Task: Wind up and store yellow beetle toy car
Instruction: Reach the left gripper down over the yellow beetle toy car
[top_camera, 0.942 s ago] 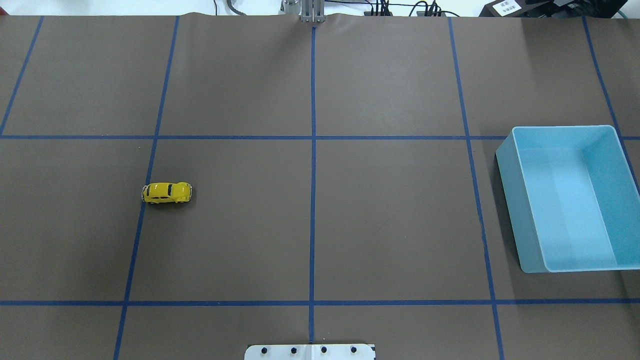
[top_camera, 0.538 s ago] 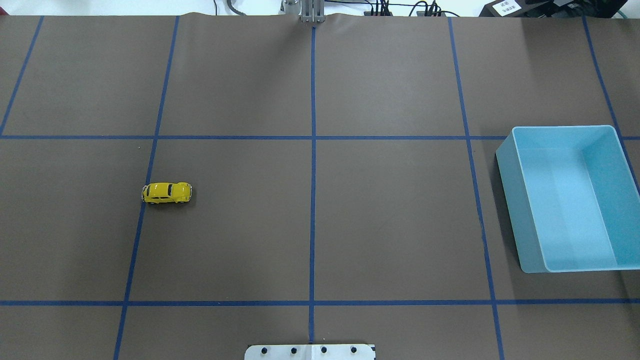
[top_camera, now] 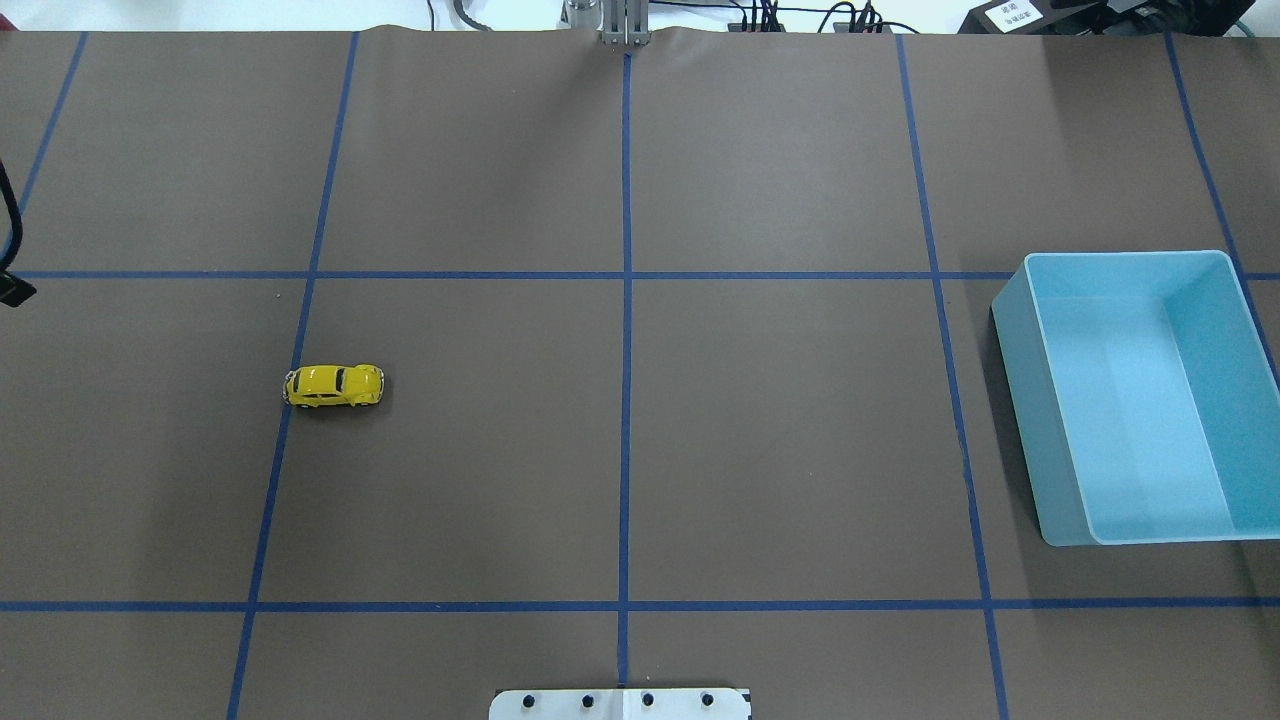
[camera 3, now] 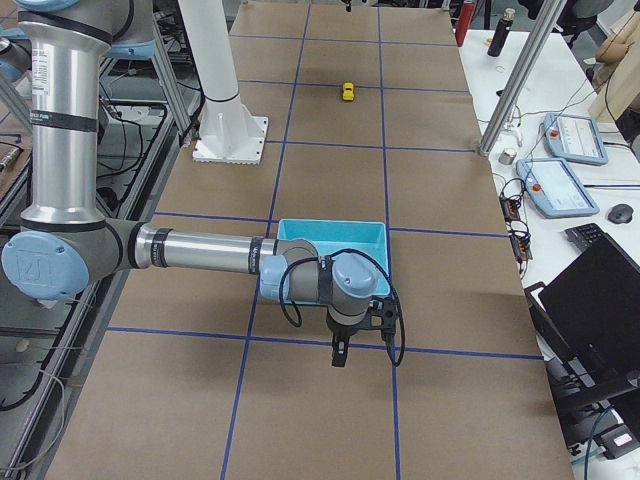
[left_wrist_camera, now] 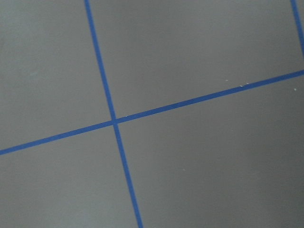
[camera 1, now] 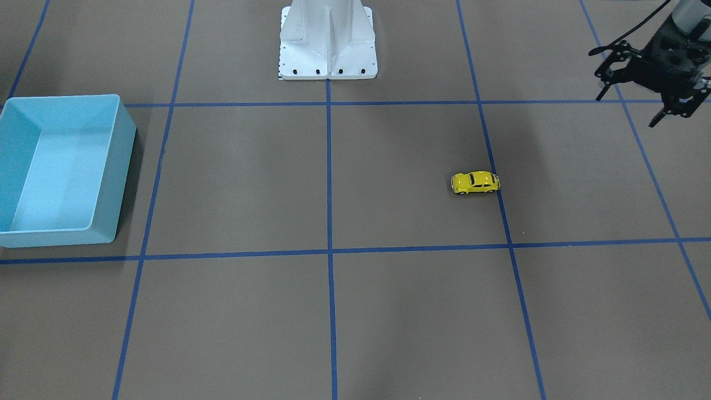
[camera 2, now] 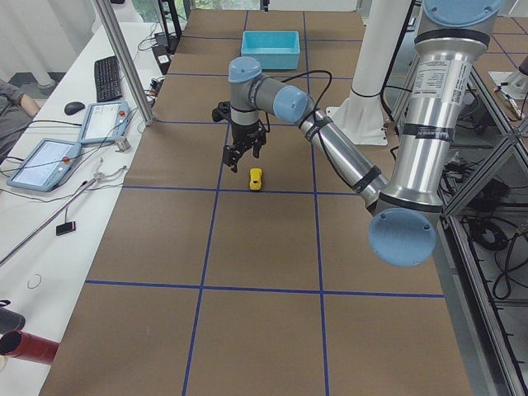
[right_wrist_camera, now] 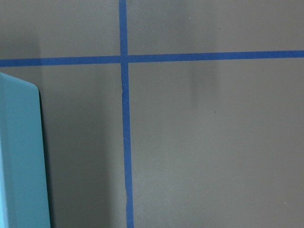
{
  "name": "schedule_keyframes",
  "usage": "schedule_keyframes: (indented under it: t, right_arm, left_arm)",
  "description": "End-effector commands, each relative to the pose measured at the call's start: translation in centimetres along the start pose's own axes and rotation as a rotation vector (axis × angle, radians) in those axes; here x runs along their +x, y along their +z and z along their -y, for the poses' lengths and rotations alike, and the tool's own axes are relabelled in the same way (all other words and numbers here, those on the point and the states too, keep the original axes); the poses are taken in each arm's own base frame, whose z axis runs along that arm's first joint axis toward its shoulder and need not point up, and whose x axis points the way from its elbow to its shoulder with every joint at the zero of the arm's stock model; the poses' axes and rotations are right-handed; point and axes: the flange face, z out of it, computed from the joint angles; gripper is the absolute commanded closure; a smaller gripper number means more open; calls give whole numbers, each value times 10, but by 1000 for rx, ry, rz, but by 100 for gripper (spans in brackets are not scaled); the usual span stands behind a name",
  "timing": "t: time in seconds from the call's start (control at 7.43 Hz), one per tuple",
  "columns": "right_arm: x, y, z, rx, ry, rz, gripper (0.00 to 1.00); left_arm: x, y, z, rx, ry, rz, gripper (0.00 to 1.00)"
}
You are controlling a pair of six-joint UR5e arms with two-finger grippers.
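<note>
Brown table (camera 1: 389, 311); left claw (camera 1: 625, 113) spread wide, empty, apart from yellow car (camera 1: 475, 183)

Right arm (camera 3: 200, 250), near, extends over the table (camera 3: 450, 300); its gripper (camera 3: 362, 345) hangs just beside the light blue bin (camera 3: 330, 223), at 6 o'clock. The yellow beetle toy car (camera 3: 348, 91) lies far off at 12 o'clock
</note>
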Motion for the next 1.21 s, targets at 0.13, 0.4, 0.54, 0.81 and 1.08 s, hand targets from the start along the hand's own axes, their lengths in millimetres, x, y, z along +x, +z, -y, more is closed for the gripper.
schedule_keyframes:
  t: [0.13,0.4,0.54,0.81,1.08]
  right_arm:
    - [4,4,-1,-8,6,0,0]
    - [4,4,-1,-8,1,1,0]
    - [4,4,-1,-8,3,1,0]
    - [4,4,-1,-8,3,4,0]
    - [3,3,-1,-7,2,5,0]
  left_arm:
    - [54,3,48,29,172,67,0]
    - [95,31,60,-7,367,51,0]
    - [106,38,65,-13,451,34,0]
    - [96,69,87,24,599,32,0]
    - [91,83,97,60,648,30,0]
